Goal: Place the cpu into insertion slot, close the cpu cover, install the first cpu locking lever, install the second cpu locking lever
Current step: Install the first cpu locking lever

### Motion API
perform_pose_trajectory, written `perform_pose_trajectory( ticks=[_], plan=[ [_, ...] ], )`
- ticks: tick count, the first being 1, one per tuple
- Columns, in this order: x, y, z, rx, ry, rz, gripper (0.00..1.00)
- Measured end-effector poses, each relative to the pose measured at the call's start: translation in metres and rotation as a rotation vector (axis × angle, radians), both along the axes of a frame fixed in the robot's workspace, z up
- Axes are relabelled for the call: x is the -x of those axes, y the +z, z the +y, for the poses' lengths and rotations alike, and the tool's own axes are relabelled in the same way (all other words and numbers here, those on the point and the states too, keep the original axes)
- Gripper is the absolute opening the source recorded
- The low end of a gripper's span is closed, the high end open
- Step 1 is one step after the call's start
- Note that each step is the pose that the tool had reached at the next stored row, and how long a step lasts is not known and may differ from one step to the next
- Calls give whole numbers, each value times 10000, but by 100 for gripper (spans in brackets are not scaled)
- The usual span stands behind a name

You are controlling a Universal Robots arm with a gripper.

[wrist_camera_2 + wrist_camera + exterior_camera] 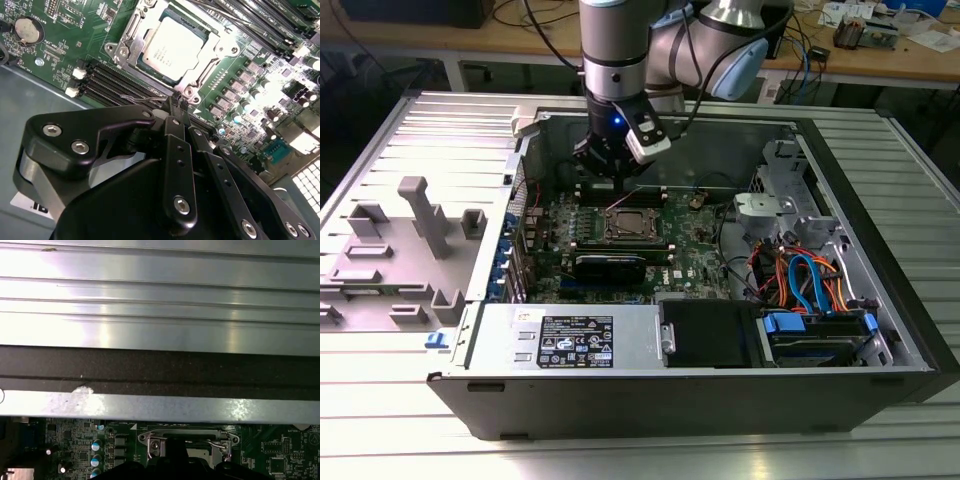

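Note:
The cpu [172, 45], silver-grey, lies flat in the insertion slot [635, 225] on the green board. The cpu cover [220, 47], a silver frame, is down around the cpu. My gripper [176, 104] stands at one side of the slot, its black fingers [172, 135] pressed together on the bent end of a thin wire locking lever [150, 100]. In the exterior view the gripper [610, 182] hangs just behind the slot and this lever [618, 203] slants up from the board. A second wire lever [240, 22] runs along the slot's opposite side.
Long black memory slots [115, 80] and a round battery [27, 29] lie near the slot. The case's metal wall [160, 315] rises close behind the gripper. A power supply [570, 335], orange and blue cables [810, 280] and grey plastic fixtures [420, 215] are around.

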State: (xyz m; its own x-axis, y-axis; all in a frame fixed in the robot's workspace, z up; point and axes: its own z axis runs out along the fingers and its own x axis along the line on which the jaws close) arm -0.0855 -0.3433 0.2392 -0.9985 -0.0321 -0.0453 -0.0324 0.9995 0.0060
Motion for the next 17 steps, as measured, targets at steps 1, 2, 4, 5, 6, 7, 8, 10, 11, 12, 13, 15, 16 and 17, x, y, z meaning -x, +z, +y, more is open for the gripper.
perform_pose_trajectory(
  ticks=[1,2,4,5,6,7,8,10,11,12,13,15,16,17],
  plan=[
    [0,-6,0,0,-3,0,11],
    [-1,-8,1,5,-6,0,11],
    [-1,-11,2,30,-22,0,11],
    [-1,-13,4,41,-36,0,11],
    [-1,-14,5,45,-50,-1,11],
    [-1,-17,7,46,-112,-1,11],
    [-1,-19,8,47,-225,1,11],
    [-1,-21,9,48,-393,2,11],
    [-1,-22,10,48,-429,2,11],
    [-1,-23,10,47,-439,1,11],
    [-1,-23,10,48,-441,2,11],
    [-1,-27,10,46,-442,0,11],
    [0,-30,13,44,-447,-1,11],
    [0,-32,16,44,-453,-1,11]
  ],
)
